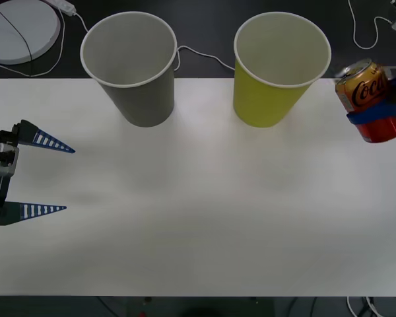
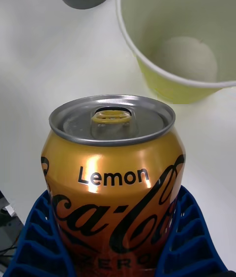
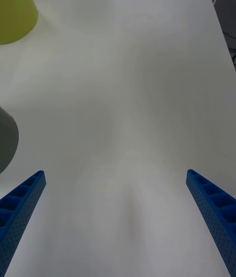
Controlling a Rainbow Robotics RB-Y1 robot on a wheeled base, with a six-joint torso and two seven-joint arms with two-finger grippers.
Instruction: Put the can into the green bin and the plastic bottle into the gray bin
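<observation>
Right gripper (image 1: 377,117) — blue ribbed fingers (image 2: 34,237) clamped on the can (image 1: 369,99), held tilted above the table (image 1: 198,218) at its right edge, just beside the green bin (image 1: 280,69). Gray bin (image 1: 133,66) stands upright left of the green one. Left gripper (image 1: 49,177) — fingers spread wide, holding nothing, at the table's left edge

Ahead of the right gripper (image 2: 118,257), which grips the can (image 1: 371,99), the green bin (image 1: 280,69) stands close with its mouth open and nothing inside; the gray bin (image 1: 131,66) is beyond it, with a gap of bare table (image 1: 198,218) between the two. The left gripper (image 1: 67,179) hangs with fingers spread over bare table, both bins off to one side of it.
</observation>
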